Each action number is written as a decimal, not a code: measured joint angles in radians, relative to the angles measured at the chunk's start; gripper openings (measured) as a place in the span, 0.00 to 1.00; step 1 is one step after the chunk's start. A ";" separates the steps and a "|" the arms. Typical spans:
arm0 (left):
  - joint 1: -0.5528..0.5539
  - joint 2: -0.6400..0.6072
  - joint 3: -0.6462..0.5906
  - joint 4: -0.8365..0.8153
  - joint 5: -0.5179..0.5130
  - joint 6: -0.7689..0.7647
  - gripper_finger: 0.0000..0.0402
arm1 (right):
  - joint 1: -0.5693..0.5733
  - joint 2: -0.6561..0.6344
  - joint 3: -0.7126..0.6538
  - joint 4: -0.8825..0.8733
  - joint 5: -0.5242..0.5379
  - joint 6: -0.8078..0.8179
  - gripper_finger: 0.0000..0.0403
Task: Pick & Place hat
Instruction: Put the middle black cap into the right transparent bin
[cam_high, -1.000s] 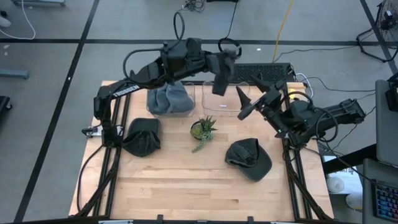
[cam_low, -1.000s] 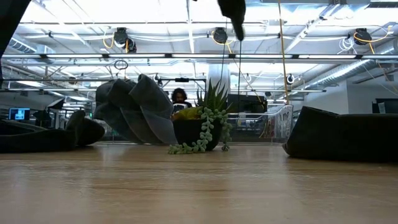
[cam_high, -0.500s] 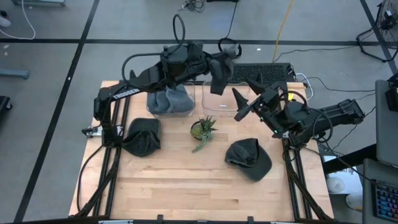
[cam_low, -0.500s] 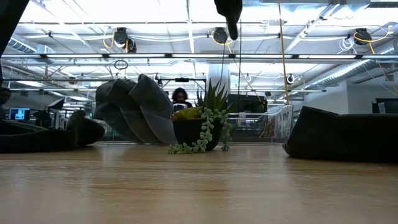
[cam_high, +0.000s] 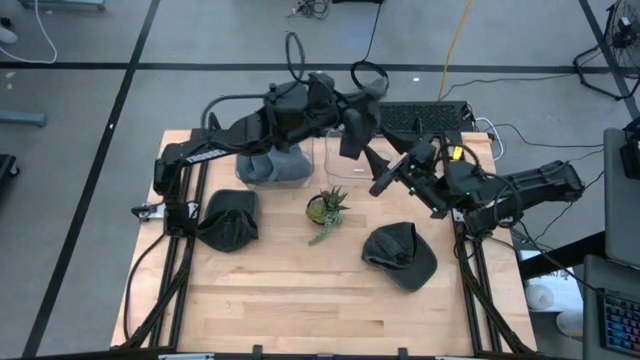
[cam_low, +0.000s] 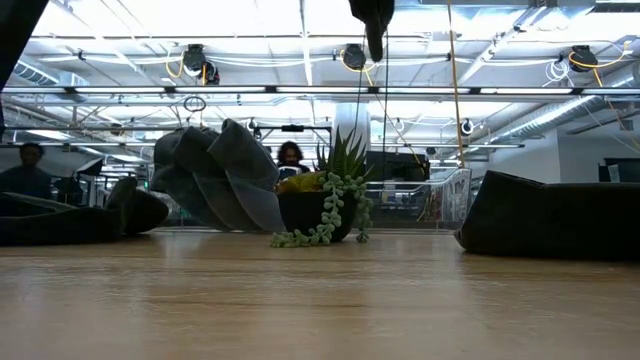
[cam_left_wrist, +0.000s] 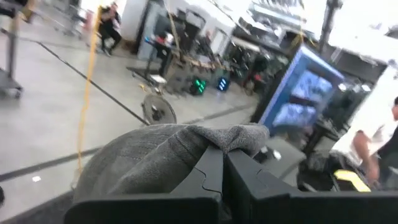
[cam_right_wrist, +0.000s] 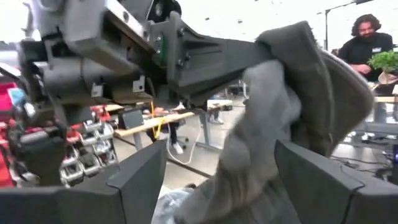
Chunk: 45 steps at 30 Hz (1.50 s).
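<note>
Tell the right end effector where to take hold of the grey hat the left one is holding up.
Probably best: grip the grey hat's loose fold hanging below the left end effector, which is shut on its top. Come in level from the right arm's side, since the open right end effector faces that cloth.

Overhead view: even, bright light, your surface (cam_high: 300, 300) evenly lit, shadows under arms soft and short. Low view: ceiling lights (cam_low: 300, 60) blaze white, strong glare, so hats (cam_low: 215, 180) and plant (cam_low: 325, 200) read as dark silhouettes; near wood blurs toward lens. Left wrist view: soft all over, background smeared, right side washed out. Right wrist view: sky-bright backdrop blown white, near fingers (cam_right_wrist: 140, 180) out of focus, grey cloth (cam_right_wrist: 280, 124) blurred.
</note>
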 joint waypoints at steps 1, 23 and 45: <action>-0.003 0.010 0.000 0.004 0.016 -0.002 0.00 | -0.001 0.001 0.000 -0.003 0.000 -0.001 0.71; -0.030 0.028 0.000 0.053 -0.012 -0.011 0.00 | -0.002 0.000 0.000 -0.073 0.059 -0.028 0.32; 0.101 -0.038 0.001 -0.226 0.654 -0.015 0.19 | 0.109 -0.249 0.000 -0.151 0.052 -0.122 0.06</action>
